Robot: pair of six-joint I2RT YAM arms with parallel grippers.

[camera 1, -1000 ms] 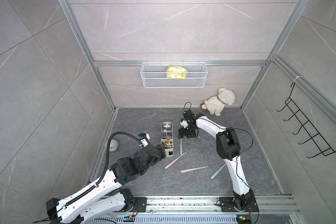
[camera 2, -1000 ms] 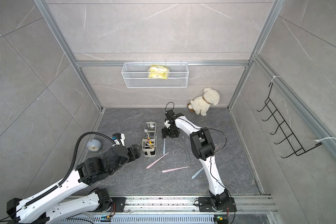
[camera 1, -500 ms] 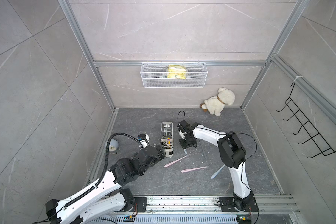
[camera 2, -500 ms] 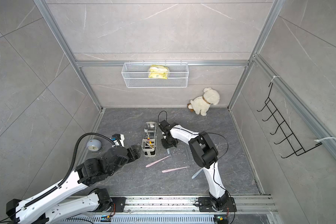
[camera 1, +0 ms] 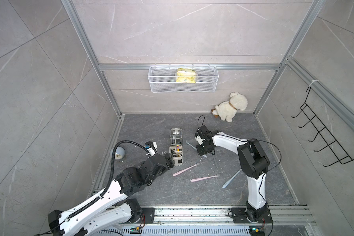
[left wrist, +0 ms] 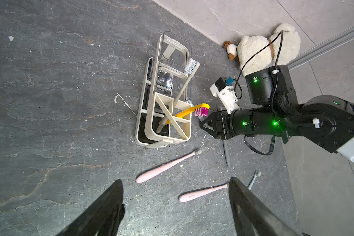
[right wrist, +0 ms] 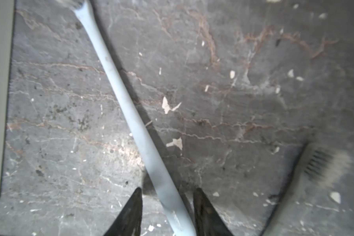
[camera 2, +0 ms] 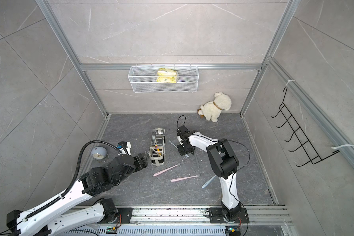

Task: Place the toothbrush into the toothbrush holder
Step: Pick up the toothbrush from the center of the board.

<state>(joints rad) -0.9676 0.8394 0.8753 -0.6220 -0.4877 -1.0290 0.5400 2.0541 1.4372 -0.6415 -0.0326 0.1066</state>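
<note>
The left claw [left wrist: 175,181] hangs spread wide and empty just short of the near end of the toothbrush holder [camera 1: 178,161]. The holder stands on the dark floor [camera 1: 151,126] with its length running front to back. Just right of it the pale blue toothbrush [right wrist: 131,114] lies flat, its long axis slanted: bristle head toward the holder and back wall, tail toward the front right. The right claw [right wrist: 167,190] straddles the rear of its handle; whether the tips already pinch it I cannot tell. It would be best to close squarely across the handle, lift, tip it head-up, then lower the tail into a divided near compartment, clear of the yellow brush [left wrist: 184,112].
</note>
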